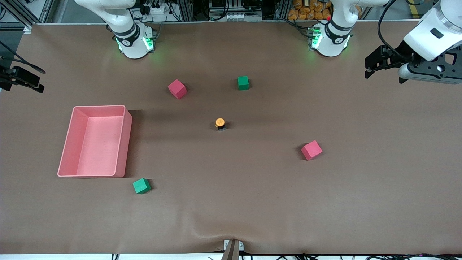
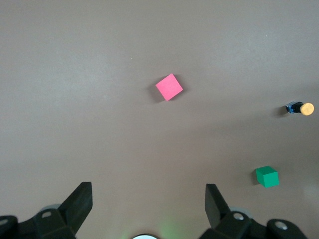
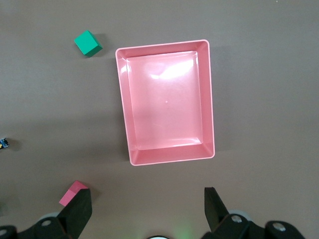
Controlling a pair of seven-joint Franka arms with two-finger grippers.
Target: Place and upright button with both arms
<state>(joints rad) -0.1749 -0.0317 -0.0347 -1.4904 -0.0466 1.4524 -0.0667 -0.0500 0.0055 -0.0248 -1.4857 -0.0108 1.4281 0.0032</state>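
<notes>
Button [image 1: 220, 124] sits near the middle of the tabletop [image 1: 252, 202], cap up in the front view and seemingly already upright, touched by neither arm. Taking the front view from the right arm's end across, with the button as landmark: the right gripper [image 3: 148, 206] hangs beyond the pink tray [image 1: 122, 144], fingers spread wide and empty, well apart from the button. A green cube [image 1: 141, 186] lies nearer the camera than the button, a red cube [image 1: 177, 89] and a second green cube [image 1: 243, 83] farther. Another red cube [image 1: 311, 150] lies nearer, toward the left arm's end. The left gripper [image 2: 148, 204] hovers over bare tabletop, fingers wide and empty. Judging by this, either the placing is done or no grasp has begun; any next move calls for one arm to reach in over the button.
</notes>
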